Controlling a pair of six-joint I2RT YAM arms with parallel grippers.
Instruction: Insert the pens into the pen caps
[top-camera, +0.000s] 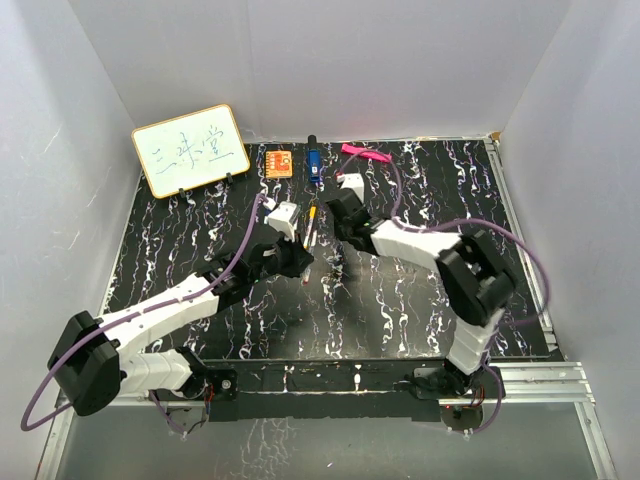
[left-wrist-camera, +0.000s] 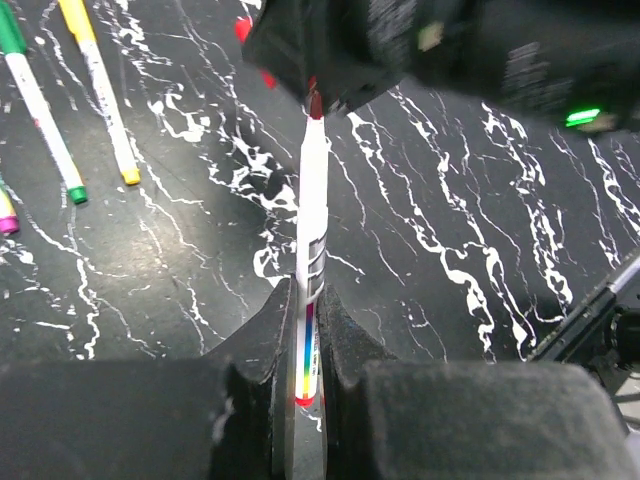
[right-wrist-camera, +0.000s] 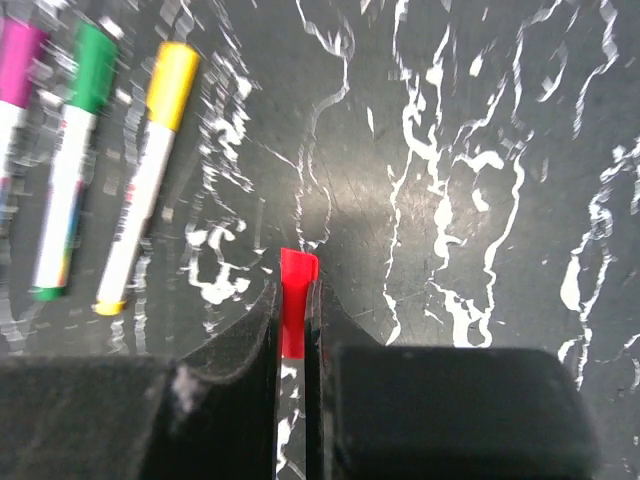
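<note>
My left gripper (left-wrist-camera: 308, 290) is shut on a white pen (left-wrist-camera: 312, 200) with a dark red tip and a rainbow stripe. The pen points straight at my right gripper (left-wrist-camera: 340, 50), but its tip is clear of that gripper. My right gripper (right-wrist-camera: 296, 292) is shut on the red cap (right-wrist-camera: 297, 290), which sticks out past its fingertips above the table. In the top view both grippers, left (top-camera: 303, 264) and right (top-camera: 336, 260), are near the table's middle. Capped pens lie beside them: yellow (right-wrist-camera: 148, 170), green (right-wrist-camera: 70, 160) and purple (right-wrist-camera: 15, 70). The tip is not inside the cap.
At the back stand a whiteboard (top-camera: 190, 150), an orange square block (top-camera: 279, 162), a blue-and-black object (top-camera: 313, 165) and a flat pink bar (top-camera: 363, 155). The lying pens (top-camera: 311, 225) are just behind the grippers. White walls enclose the black marbled table (top-camera: 420, 310).
</note>
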